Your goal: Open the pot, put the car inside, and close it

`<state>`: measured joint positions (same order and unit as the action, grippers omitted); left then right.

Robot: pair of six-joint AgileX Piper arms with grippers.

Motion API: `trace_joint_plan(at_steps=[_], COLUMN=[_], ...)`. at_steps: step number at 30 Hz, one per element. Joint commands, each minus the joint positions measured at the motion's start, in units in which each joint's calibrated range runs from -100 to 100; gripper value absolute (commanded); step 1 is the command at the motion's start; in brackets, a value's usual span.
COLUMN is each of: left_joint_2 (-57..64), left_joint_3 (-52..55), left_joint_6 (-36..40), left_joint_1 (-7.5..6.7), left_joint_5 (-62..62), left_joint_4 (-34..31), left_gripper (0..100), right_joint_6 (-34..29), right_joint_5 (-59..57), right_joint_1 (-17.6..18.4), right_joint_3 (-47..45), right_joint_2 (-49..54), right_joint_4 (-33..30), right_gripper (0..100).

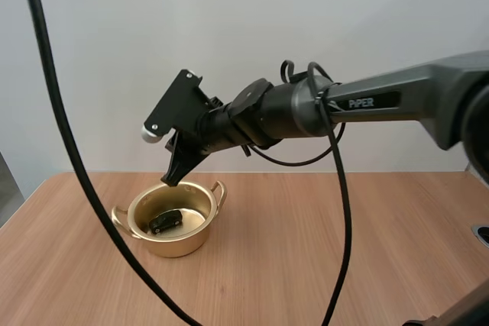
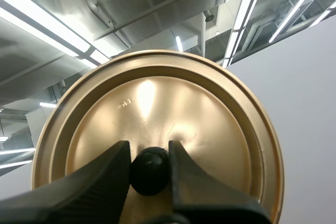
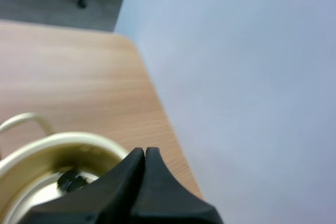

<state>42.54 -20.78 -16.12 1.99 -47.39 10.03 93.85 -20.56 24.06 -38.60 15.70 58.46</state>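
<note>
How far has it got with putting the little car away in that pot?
Done: the pot is open and the car lies inside. In hand: the left gripper pinches the lid by its knob. The right gripper, shut and empty, hangs over the rim. Left: setting the lid on.

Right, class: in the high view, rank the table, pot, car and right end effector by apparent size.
1. table
2. pot
3. right end effector, close to the pot in size; it hangs nearer the camera, so this rank is unsure
4. car, inside the pot
</note>
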Motion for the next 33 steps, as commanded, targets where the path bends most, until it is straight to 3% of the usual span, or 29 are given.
trace_joint_plan(at_steps=[1,5,7,18,23,27,33], left_joint_2=[0.02,0.02,0.02,0.83,1.4,1.39,1.39], left_joint_3=[0.02,0.02,0.02,0.02,0.02,0.02,0.18], left_joint_6=[0.66,2.15,2.23,2.23,2.23,2.23,4.18], left_joint_1=[0.04,0.04,0.04,0.04,0.04,0.04,0.04], left_joint_5=[0.04,0.04,0.19,1.46,2.32,2.03,-1.51], left_joint_4=[-0.06,-0.06,-0.06,-0.06,-0.06,-0.06,-0.06], left_gripper=[0,0,0,0,0,0,0], right_joint_6=[-3.17,-6.93,-12.21,-14.19,-15.58,-14.75,-6.18], right_joint_5=[1.64,2.74,4.78,4.62,-1.73,-1.15,0.68], right_joint_1=[-1.61,-4.25,-12.26,-27.22,-30.42,-31.2,-31.2], right_joint_3=[0.06,0.06,0.06,0.06,0.06,-3.14,-10.08], right_joint_2=[9.93,13.48,18.47,24.77,26.35,29.85,36.8], right_joint_4=[2.35,2.23,2.23,7.27,9.33,15.57,21.9], right_gripper=[0,0,0,0,0,0,0])
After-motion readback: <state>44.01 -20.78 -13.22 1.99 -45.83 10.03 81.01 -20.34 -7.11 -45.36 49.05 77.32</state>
